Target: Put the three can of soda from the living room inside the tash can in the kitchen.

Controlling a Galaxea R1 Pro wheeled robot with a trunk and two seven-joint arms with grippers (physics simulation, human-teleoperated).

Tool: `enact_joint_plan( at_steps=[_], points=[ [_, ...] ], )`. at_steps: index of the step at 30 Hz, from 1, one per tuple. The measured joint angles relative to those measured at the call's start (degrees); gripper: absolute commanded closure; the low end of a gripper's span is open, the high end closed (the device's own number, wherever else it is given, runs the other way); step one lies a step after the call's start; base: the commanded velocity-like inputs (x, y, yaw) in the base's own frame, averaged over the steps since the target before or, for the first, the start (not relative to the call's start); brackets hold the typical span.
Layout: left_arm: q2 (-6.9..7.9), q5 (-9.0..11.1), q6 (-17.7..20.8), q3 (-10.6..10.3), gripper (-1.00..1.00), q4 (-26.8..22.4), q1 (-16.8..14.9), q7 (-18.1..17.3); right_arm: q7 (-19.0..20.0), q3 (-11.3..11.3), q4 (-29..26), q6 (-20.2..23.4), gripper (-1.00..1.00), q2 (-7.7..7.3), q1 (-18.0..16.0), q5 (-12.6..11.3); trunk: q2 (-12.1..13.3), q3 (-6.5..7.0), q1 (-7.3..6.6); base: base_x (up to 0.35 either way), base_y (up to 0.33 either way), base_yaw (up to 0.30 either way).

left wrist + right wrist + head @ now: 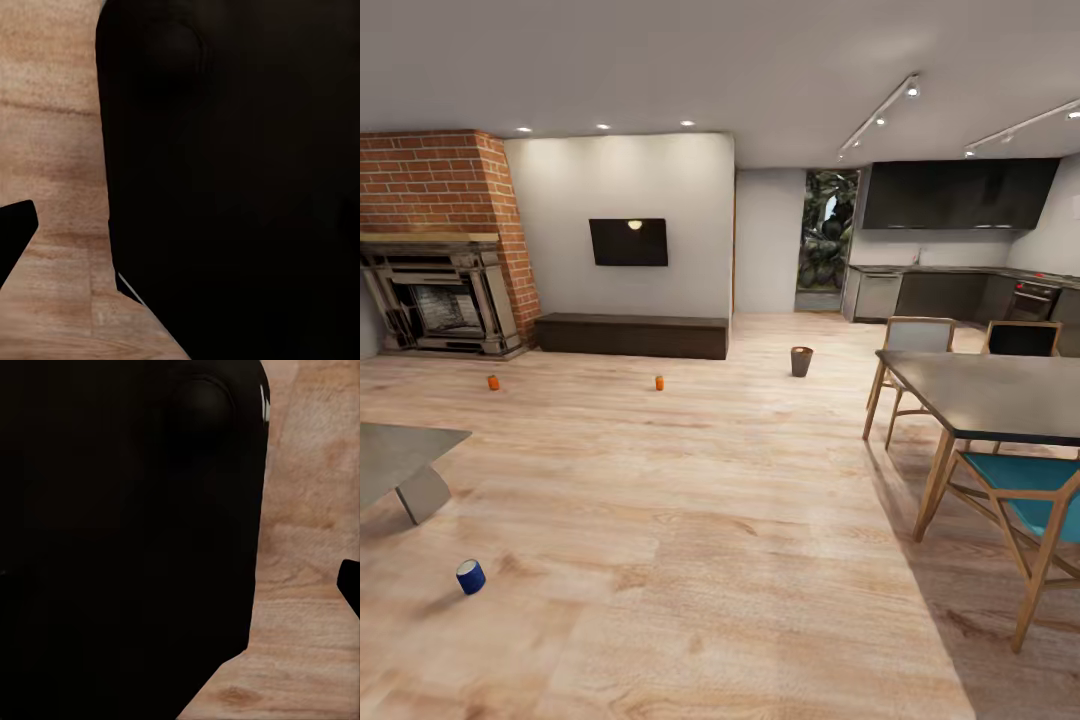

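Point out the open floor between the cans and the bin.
Bare wood runs from the blue can past the two orange cans to the trash can. It is crowded on the dining table side, with chairs.

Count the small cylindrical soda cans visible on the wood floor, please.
3. One orange can before the brick fireplace, another orange can before the dark bench, one dark blue can nearest the camera.
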Motion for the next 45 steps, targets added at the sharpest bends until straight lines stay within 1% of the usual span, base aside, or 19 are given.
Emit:
enact_joint_plan(
  at_steps=[5, 8, 12, 22, 29, 30, 31, 38, 45],
  points=[
    [1.51, 1.6, -1.6, 0.2, -1.0, -1.6, 0.1, 1.4, -0.5, -1.6, -1.6, 1.6, -1.0, -1.54, 0.3, -0.1, 0.0, 0.0, 0.0, 0.0, 0.0, 0.0],
    [1.5, 2.5, -2.5, 0.3, -1.0, -2.6, 0.1, 1.4, -0.5, -2.6, -2.5, 2.5, -1.0, -1.54, 0.2, 0.5, 0.0, 0.0, 0.0, 0.0, 0.0, 0.0],
    [1.32, 3.8, -3.4, 0.5, -1.0, -3.9, 0.1, 1.6, -0.2, -3.7, -3.8, 3.8, -1.0, -1.58, 0.2, 0.6, 0.0, 0.0, 0.0, 0.0, 0.0, 0.0],
    [1.31, 7.0, -4.0, 0.3, -1.0, -7.1, 0.1, 1.6, -0.6, -3.9, -7.1, 7.0, -1.0, -1.5, 0.2, 0.0, 0.0, 0.0, 0.0, 0.0, 0.0, 0.0],
    [1.41, 7.3, -4.1, 0.3, -1.0, -9.3, 0.1, 1.6, -0.7, -4.0, -9.3, 9.3, -1.0, -1.49, 0.2, 0.0, 0.0, 0.0, 0.0, 0.0, 0.0, 0.0],
    [1.43, 7.3, -4.1, 0.3, -1.0, -13.2, 0.0, 1.6, -0.7, -4.0, -13.7, 9.7, -1.0, -1.47, 0.3, -0.1, 0.0, 0.01, 0.0, 0.0, 0.0, 0.0],
    [1.45, 7.3, -4.1, 0.3, -1.0, -13.4, 0.1, 1.6, -0.7, -4.0, -19.1, 9.7, -1.0, -1.45, 0.2, 0.0, 0.0, 0.02, 0.0, 0.0, 0.0, 0.0],
    [1.41, 7.4, -4.1, 0.5, -1.0, -13.4, 0.1, 1.6, -0.7, -4.0, -13.8, 9.7, -1.0, -1.33, 0.2, -0.1, 0.0, 0.0, 0.0, 0.0, 0.0, 0.0],
    [0.81, 7.4, -4.1, 0.7, -1.0, -13.1, 0.1, 1.2, -0.7, -4.0, -13.0, 9.7, -1.0, -1.36, 0.2, -0.2, 0.0, 0.0, 0.0, 0.0, 0.0, 0.0]
  ],
)
